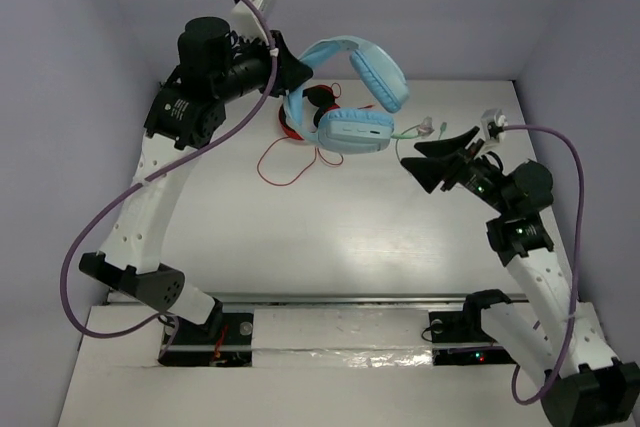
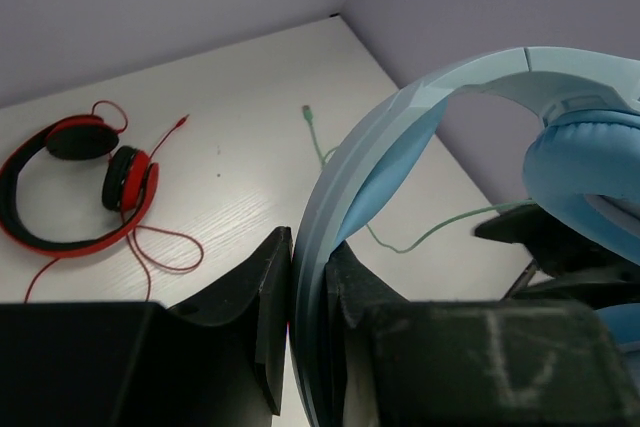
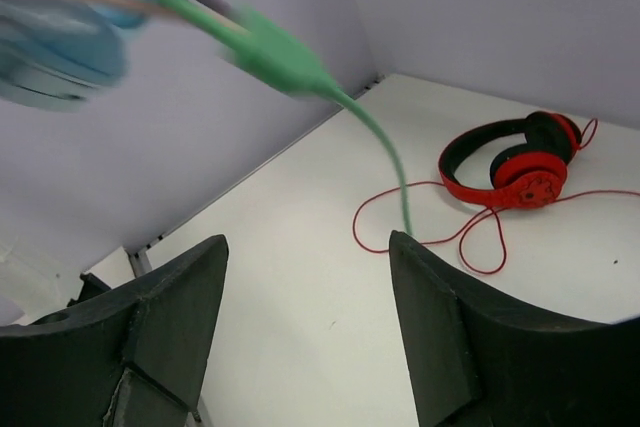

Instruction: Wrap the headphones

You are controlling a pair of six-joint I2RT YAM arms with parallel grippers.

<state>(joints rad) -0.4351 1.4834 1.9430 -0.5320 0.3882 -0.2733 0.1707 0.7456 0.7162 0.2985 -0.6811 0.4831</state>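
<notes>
Lavender walls close in a white bench (image 1: 350, 237). Toward 12 o'clock of it the headphones (image 1: 352, 134) appear held clear of the surface by the left tool (image 1: 292, 77). That tool is clamped on the headband, likely so the earcups dangle free and the cable (image 3: 390, 152) can be wound round them. The thin green cable trails toward 3 o'clock, where the right tool (image 1: 428, 159) hovers with its fingers spread wide. Its wrist view shows the cable crossing in front of the gap, not gripped. Red headphones (image 2: 128, 179) lie on the bench beneath, cord looping toward 6 o'clock. Winding seems not yet begun.
</notes>
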